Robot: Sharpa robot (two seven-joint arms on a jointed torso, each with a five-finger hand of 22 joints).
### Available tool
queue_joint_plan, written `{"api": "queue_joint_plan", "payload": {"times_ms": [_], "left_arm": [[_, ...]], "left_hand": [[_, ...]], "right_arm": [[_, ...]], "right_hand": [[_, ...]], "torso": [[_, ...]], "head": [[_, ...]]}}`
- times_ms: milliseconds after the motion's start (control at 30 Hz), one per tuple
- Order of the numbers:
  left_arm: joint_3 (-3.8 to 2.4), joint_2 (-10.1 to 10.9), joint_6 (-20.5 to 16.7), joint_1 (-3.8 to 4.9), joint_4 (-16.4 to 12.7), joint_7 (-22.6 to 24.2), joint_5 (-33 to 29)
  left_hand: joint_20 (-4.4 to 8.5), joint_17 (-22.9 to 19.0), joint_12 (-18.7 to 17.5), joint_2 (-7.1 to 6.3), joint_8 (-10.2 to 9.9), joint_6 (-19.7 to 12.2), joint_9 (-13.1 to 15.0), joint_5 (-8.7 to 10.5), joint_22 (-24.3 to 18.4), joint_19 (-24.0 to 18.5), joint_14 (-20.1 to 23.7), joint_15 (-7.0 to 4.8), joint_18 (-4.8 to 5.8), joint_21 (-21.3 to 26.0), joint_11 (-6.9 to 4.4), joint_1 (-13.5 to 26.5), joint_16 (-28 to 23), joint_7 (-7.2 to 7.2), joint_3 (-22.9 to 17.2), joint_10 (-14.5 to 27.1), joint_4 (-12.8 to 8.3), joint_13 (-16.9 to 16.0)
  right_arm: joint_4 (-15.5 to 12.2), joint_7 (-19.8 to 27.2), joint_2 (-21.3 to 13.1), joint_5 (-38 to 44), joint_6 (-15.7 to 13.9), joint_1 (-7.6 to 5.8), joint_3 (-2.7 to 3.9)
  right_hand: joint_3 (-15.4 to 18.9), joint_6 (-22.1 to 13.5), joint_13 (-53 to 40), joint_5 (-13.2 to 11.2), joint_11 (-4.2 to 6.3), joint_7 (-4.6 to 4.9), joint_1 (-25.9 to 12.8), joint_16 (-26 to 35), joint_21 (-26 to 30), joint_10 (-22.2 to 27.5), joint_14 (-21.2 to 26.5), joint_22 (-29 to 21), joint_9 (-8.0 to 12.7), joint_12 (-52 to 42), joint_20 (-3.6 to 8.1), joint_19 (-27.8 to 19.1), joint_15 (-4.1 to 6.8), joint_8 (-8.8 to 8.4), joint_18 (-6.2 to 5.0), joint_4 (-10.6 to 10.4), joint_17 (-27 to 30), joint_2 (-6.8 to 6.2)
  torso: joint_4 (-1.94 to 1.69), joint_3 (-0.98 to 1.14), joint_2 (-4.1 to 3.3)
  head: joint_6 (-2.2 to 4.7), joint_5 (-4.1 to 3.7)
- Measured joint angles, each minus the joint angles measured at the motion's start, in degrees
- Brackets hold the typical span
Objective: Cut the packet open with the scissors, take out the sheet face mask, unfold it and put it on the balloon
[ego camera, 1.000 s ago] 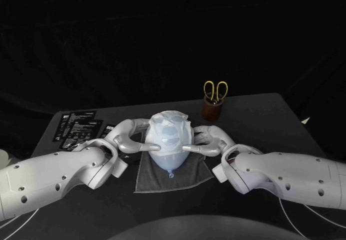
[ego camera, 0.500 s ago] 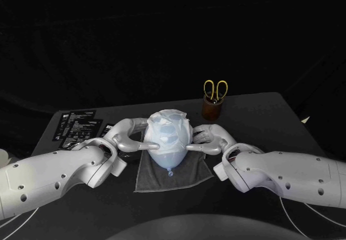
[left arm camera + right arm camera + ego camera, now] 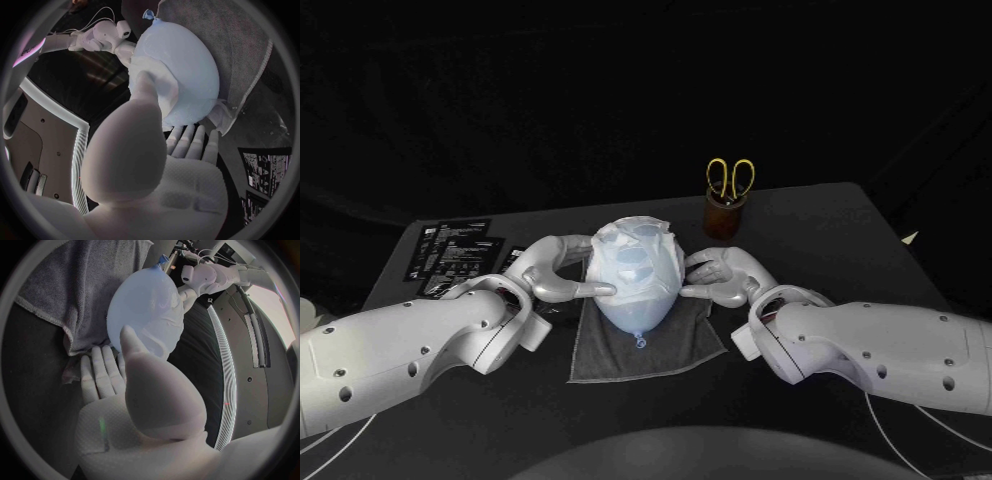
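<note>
As seen from the head view, the balloon (image 3: 636, 290) lies on a grey towel (image 3: 646, 348) at the middle of the table (image 3: 834, 240), knot end toward the robot. The mask (image 3: 635, 240) covers the balloon's far half. The left hand (image 3: 557, 272) holds the balloon on one side and the right hand (image 3: 718, 277) holds it on the other; the left thumb lies on the upper surface, the right thumb only touches the side edge. Behind the right hand, a brown cup (image 3: 721, 220) stands upright with yellow-handled scissors (image 3: 730, 180) in it, handles up. Black packets (image 3: 456, 255) lie flat near the table's far left corner, well apart from the balloon. In the left wrist view, the left hand (image 3: 156, 190) has its thumb laid on the mask (image 3: 153, 82) where it covers the balloon (image 3: 187, 70), while its fingers (image 3: 187, 142) reach along the balloon's side above the table. The right hand (image 3: 103, 37) touches the balloon's opposite side. The packets (image 3: 265, 165) lie beside the left palm. In the right wrist view, the right hand (image 3: 137, 410) has its thumb on the balloon (image 3: 140, 305) and its fingers (image 3: 100, 370) reach along the balloon's side above the table. The left hand (image 3: 203, 275) touches the far side.
</note>
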State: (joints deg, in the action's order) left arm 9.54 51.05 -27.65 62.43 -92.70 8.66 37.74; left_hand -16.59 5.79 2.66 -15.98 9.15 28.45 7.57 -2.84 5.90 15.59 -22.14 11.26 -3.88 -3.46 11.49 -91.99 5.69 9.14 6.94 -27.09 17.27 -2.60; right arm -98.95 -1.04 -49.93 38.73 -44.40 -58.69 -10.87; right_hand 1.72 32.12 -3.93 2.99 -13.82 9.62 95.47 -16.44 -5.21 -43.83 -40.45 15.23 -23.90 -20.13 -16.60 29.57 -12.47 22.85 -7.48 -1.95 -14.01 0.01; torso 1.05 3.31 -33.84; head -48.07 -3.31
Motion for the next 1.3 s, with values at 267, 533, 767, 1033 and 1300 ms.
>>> {"api": "queue_joint_plan", "payload": {"times_ms": [267,533,767,1033,1300], "left_arm": [[0.0,0.0,0.1,0.0,0.1,0.0,-0.3],[0.0,0.0,0.2,-0.01,0.1,0.1,-0.8],[0.0,0.0,0.2,-0.01,0.2,0.2,-1.3],[0.0,-0.1,0.4,0.0,0.4,0.2,-1.6],[-0.01,-0.1,0.4,0.0,0.3,0.3,-1.8]], "left_hand": [[0.0,0.0,0.0,0.61,0.1,0.0,0.1,0.01,0.0,0.0,-0.4,0.0,0.0,0.0,-0.21,-1.2,0.0,0.0,-1.2,-0.2,-0.1,0.0],[0.1,0.1,0.0,0.9,0.1,0.0,0.2,0.01,0.0,0.3,-0.6,-0.2,0.0,0.0,-0.27,-1.5,0.0,-0.01,-1.7,-0.3,0.0,0.0],[0.0,0.1,0.0,0.91,0.1,0.0,0.2,0.01,0.0,0.4,-0.6,-0.2,-0.01,0.0,-0.41,-1.5,0.0,-0.01,-1.7,-0.4,0.0,0.0],[0.0,0.1,0.0,0.9,0.1,0.2,0.2,0.01,0.0,0.4,-0.6,-0.2,0.0,0.0,-0.22,-1.5,0.0,-0.04,-1.7,-0.6,0.0,0.0],[0.0,0.1,0.0,0.9,0.1,0.4,0.3,0.02,0.0,0.4,-0.6,-0.2,0.0,0.0,-0.22,-1.5,0.0,0.0,-1.7,-0.6,0.0,0.0]], "right_arm": [[-1.0,-0.4,-2.0,0.6,0.1,0.01,0.0],[-2.4,0.2,-5.0,-0.4,0.3,-0.06,-0.01],[-3.3,4.5,-6.7,-5.5,0.8,-1.15,0.12],[-1.4,8.2,-5.3,-11.9,1.6,-4.11,0.37],[2.6,8.1,-1.3,-14.4,1.9,-5.36,0.42]], "right_hand": [[-2.3,0.0,0.1,0.0,0.31,0.0,0.8,-0.6,0.0,-0.9,-0.2,-0.1,0.4,-0.2,-0.2,0.2,0.2,1.09,-0.02,2.8,0.4,0.82],[-1.8,0.0,0.2,0.0,0.31,0.0,-3.3,-0.6,-0.4,-0.9,0.1,-0.2,1.1,-0.2,0.0,1.1,0.07,1.82,-0.02,3.6,0.9,0.19],[0.8,3.8,0.2,0.0,0.84,0.4,-12.4,-2.7,-2.8,-3.9,-2.1,1.6,3.0,-0.8,0.03,7.0,1.02,1.89,-0.53,0.5,1.1,2.11],[9.0,4.5,0.2,0.0,0.37,0.76,-20.0,-2.0,-2.5,-3.6,-1.9,0.5,6.0,1.1,-0.05,6.0,0.64,-1.77,-1.01,-5.9,2.6,2.41],[13.5,1.9,0.2,0.0,-0.33,0.3,-20.6,-0.9,-0.7,-0.2,1.5,-2.0,7.9,2.9,-0.01,0.2,-0.41,-4.24,-0.99,-9.0,3.9,2.03]], "torso": [[0.0,0.0,0.01],[0.01,0.0,0.02],[0.07,0.0,0.0],[-0.03,0.03,-0.03],[-0.04,-0.03,-0.09]], "head": [[-0.02,-0.08],[0.21,-0.13],[0.6,-0.29],[1.01,-0.72],[1.18,-0.89]]}}
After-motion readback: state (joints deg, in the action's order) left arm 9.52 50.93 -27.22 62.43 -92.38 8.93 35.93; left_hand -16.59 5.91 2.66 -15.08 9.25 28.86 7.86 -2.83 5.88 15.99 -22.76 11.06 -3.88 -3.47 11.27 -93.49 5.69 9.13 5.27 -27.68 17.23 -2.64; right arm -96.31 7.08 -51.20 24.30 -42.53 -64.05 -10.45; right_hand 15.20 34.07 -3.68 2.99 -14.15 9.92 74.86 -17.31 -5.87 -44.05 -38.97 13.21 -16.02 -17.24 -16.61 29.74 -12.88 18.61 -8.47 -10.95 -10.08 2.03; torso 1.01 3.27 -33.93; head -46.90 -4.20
